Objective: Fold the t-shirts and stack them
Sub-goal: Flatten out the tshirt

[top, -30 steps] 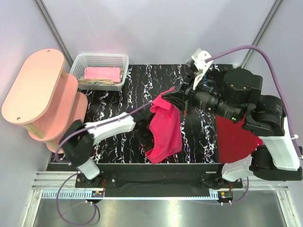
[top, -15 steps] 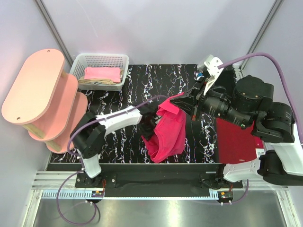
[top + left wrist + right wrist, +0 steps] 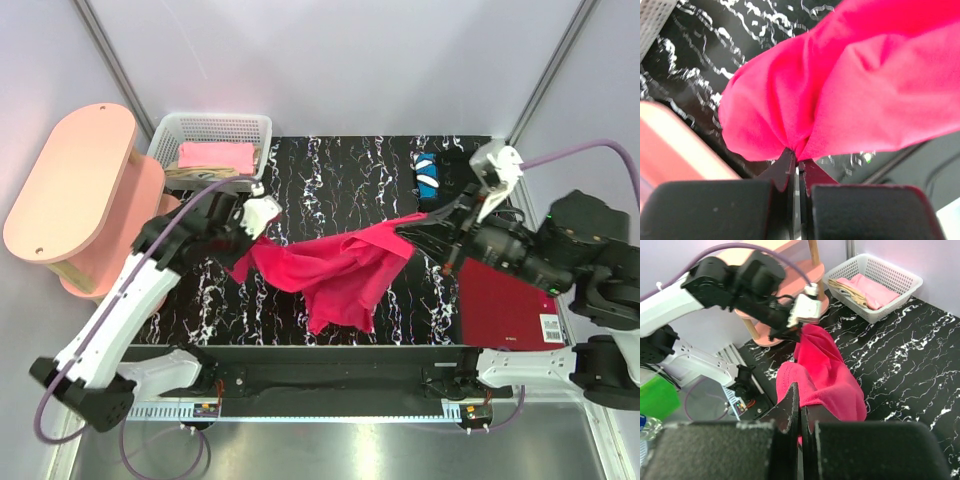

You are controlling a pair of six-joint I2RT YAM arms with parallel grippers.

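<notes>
The crimson-red t-shirt hangs stretched between both grippers above the black marbled table, its lower part drooping to the tabletop. My left gripper is shut on the shirt's left end, the cloth bunching out of the closed jaws. On the right end, my right gripper is shut on a fold of the shirt. A black t-shirt with a blue-white patch lies at the back right. Pink and beige t-shirts lie folded in the white basket.
A flat dark-red rectangle with a barcode label lies on the table's right side under the right arm. A pink tiered shelf stands left of the table, close to the left arm. The basket rim shows far off.
The left gripper shut on the shirt's hanging end and swung up and left. The right gripper drew right. The shirt went from hanging bunched to spread between them.
</notes>
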